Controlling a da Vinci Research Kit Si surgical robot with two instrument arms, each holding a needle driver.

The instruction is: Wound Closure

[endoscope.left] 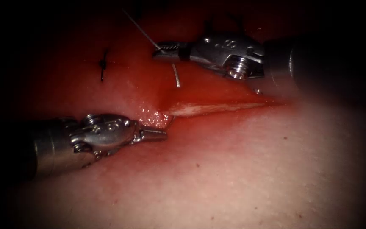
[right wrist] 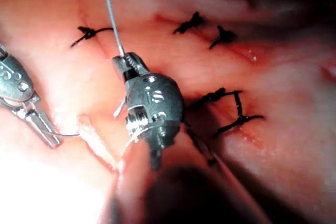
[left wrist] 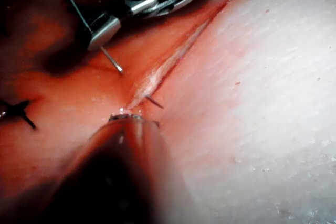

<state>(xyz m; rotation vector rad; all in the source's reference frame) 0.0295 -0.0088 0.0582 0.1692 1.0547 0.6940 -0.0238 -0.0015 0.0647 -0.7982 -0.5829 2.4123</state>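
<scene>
The right hand is gripping the needle near its tail, thread trailing. The needle is sitting in the tissue on the far side of the cut (stiff, slick steel, probably best gripped behind the tip). The left hand is lying closed and seemingly empty.

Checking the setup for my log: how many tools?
2. The right tool, above the cut, holds the needle near its thread end; the needle passes into the tissue. The left tool sits at the cut's left end by the needle's tip; any hold is unclear.

Faint stamped marks seen on right tool wrist housing; characters too blurred to be read. No other text found.
</scene>
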